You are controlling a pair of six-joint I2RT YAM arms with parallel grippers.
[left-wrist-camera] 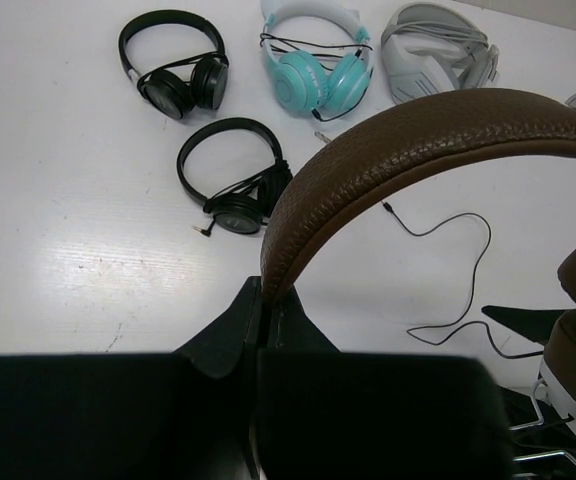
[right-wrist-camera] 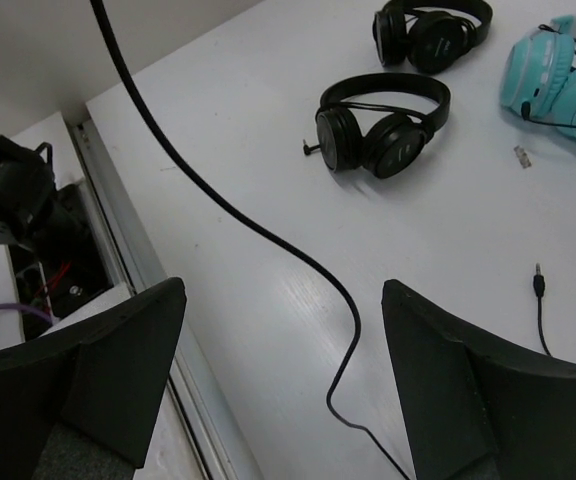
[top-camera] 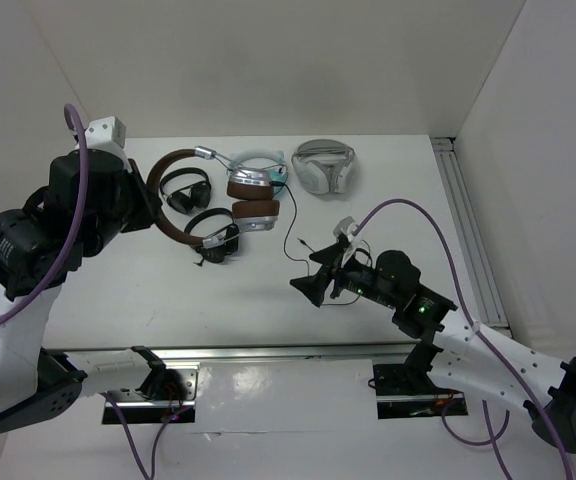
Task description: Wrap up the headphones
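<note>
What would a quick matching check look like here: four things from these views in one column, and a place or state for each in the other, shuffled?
Things
1. brown headphones
2. teal headphones
3. white-grey headphones
4. right end effector

Places or states
A. open, with the black cable running through it
B. on the table, between a black pair and the white-grey pair
C. headband clamped in the left end effector
D. on the table, at the right end of the far row

Pairs: 1-C, 2-B, 3-D, 4-A
</note>
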